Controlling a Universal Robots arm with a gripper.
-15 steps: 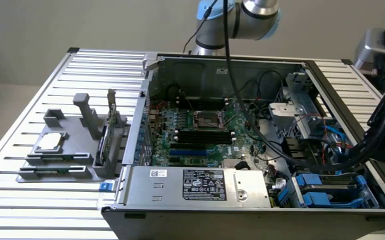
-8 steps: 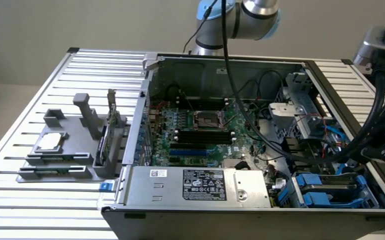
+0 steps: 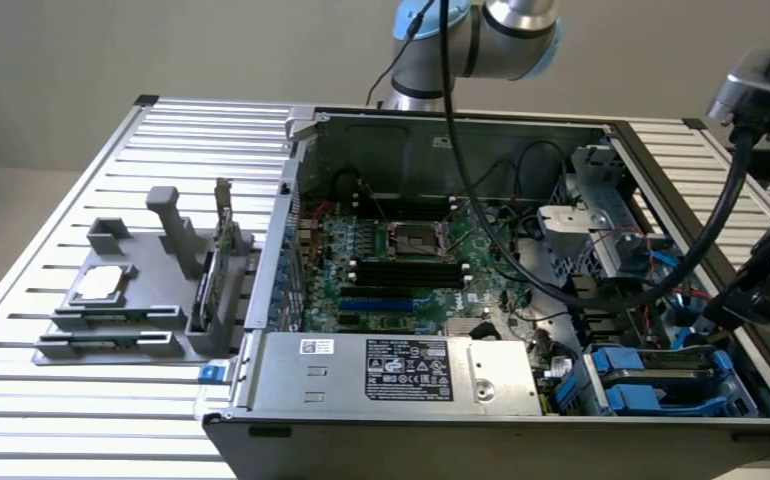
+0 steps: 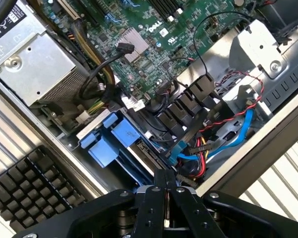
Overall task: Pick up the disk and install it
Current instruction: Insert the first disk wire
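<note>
Slatted table (image 3: 38, 400), open case (image 3: 492, 445) on it. Disk (image 4: 109, 141) sits in the corner bay, in its blue rails. Gripper (image 4: 164, 181) just above, fingers together, holding nothing. Risk: loose cables (image 4: 201, 148) beside the bay could snag the fingers.

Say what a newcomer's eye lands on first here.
The open grey metal computer case with its green motherboard dominates the slatted metal table. In the case's near corner, at the exterior view's right, blue plastic carrier rails stand out. The black gripper hangs shut over them.
</note>
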